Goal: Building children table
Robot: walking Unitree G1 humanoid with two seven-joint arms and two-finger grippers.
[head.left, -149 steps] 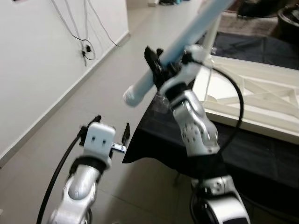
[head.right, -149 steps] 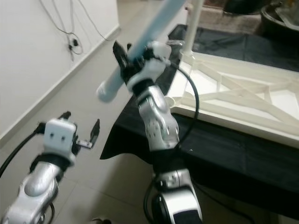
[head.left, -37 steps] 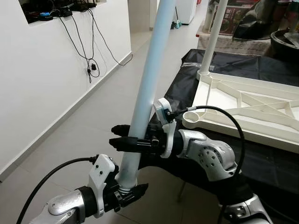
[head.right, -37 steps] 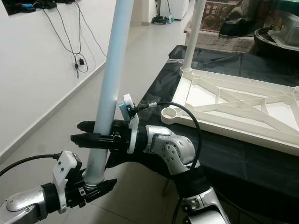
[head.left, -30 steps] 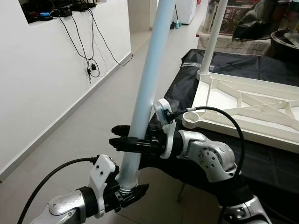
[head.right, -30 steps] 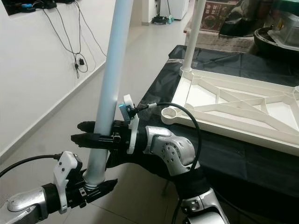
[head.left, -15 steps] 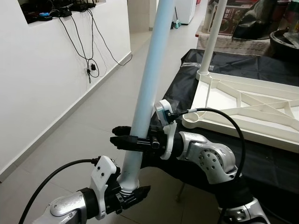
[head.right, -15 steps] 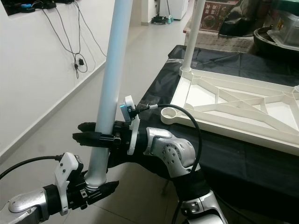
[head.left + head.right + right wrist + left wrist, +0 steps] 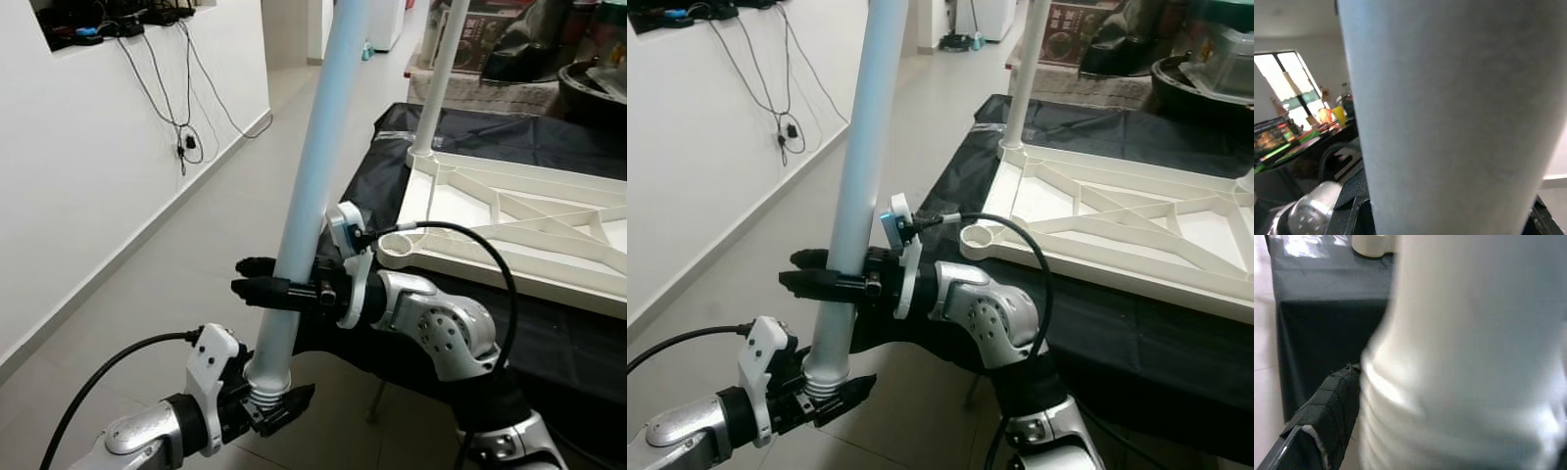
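**A:** Where is the leg, and who has it?

**B:** The pale blue table leg (image 9: 312, 186) stands nearly upright, running from the top centre of the left eye view down to the lower left. The right gripper (image 9: 263, 287) is clamped around the tube partway up, its black fingers shut on either side of it. The left gripper (image 9: 269, 409) holds the very bottom, closed on the ribbed, threaded end (image 9: 266, 386).

**A:** How do you reckon it handles?

**B:** I'd judge it a hollow plastic tube: light, stiff, smooth and a bit slippery, with a matte round surface. It's long, so the free upper part will swing if held only at the foot. Two holds spread apart, as now, look sensible. The threads are likely the delicate part; pinching them hard could mar them, so the plain shaft just above seems the better place to grip.

**A:** And the rest of the table?

**B:** The white tabletop (image 9: 549, 211) lies upside down at the right of the frame on a black cloth (image 9: 460, 137), showing moulded ribs and crossed bracing. A round socket (image 9: 396, 249) sits open at its near corner, just beside the right arm's cable (image 9: 470, 240). One white leg (image 9: 438, 78) is already standing in the far corner socket.

**A:** Surroundings?

**B:** Glossy beige tile floor (image 9: 167, 264), a white wall (image 9: 69, 176) on the left with dangling black wires (image 9: 181, 108).
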